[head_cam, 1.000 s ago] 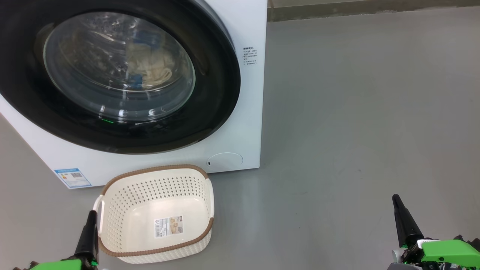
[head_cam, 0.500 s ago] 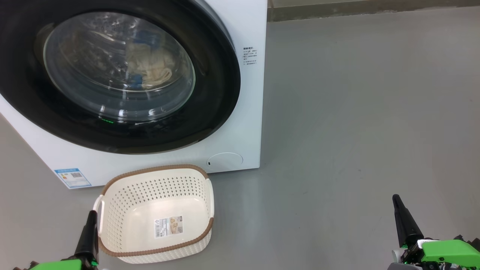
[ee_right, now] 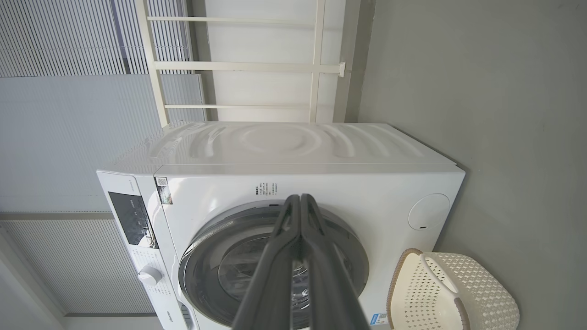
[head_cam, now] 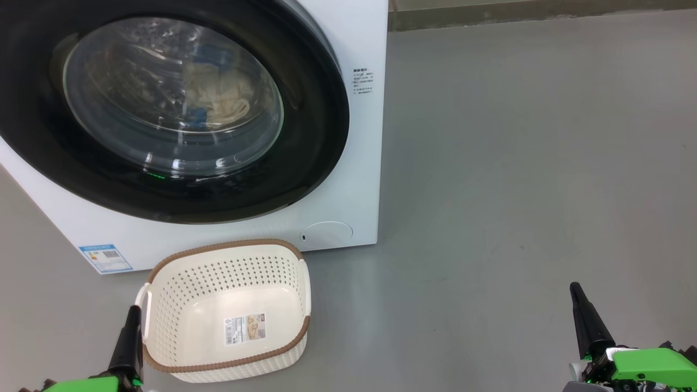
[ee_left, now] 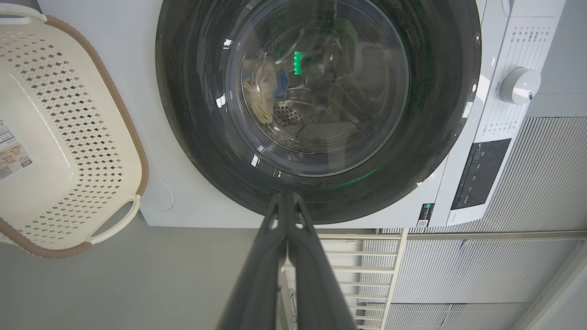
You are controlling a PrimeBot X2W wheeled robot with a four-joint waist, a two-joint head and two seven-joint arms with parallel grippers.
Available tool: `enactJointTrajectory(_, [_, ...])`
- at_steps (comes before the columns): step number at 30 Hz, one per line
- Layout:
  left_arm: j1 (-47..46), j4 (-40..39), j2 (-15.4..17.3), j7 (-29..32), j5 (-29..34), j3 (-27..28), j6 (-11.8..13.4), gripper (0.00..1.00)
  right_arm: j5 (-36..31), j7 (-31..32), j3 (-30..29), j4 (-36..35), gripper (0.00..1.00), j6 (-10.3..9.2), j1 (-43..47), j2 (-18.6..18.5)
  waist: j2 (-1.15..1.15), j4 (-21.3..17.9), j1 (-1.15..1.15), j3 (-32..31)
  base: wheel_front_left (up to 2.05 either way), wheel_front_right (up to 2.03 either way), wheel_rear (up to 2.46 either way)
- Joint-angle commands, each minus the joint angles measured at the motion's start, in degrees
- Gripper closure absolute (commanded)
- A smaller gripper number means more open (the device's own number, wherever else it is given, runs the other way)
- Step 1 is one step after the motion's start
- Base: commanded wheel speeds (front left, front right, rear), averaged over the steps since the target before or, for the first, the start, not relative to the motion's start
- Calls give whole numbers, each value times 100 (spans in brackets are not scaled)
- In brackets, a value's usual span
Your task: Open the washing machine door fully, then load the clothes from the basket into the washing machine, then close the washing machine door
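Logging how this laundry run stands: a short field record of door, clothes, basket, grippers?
door: round glass washing machine door with glossy black rim, closed
clothes: cream-yellow garments with blue trim, inside drum behind glass
basket: cream-white perforated plastic basket, no clothes inside, on grey floor
left gripper: shut, beside basket
right gripper: shut, holding nothing

- One big white boxy front-loading washing machine [head_cam: 348,212]
- One round black-rimmed glass door [head_cam: 313,136]
- One cream perforated plastic basket [head_cam: 228,272], brown-rimmed
- Cream-yellow clothes [head_cam: 218,100] behind the glass, number unclear
- Two dark-fingered pincers: left pincer [head_cam: 132,313], right pincer [head_cam: 574,288]
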Motion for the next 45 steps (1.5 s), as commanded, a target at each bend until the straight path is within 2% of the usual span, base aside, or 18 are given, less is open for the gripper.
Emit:
enactJointTrajectory(1, [-231,-110,114,41,-21,185,-62,100,9,41,130,-173,100,-5,-264,-23,0,0,0,0,0,0,0])
enactJointTrajectory(45, [-230,-111,114,41,-21,185,-62,100,4,46,123,-173,100,-5,-264,-19,0,0,0,0,0,0,0])
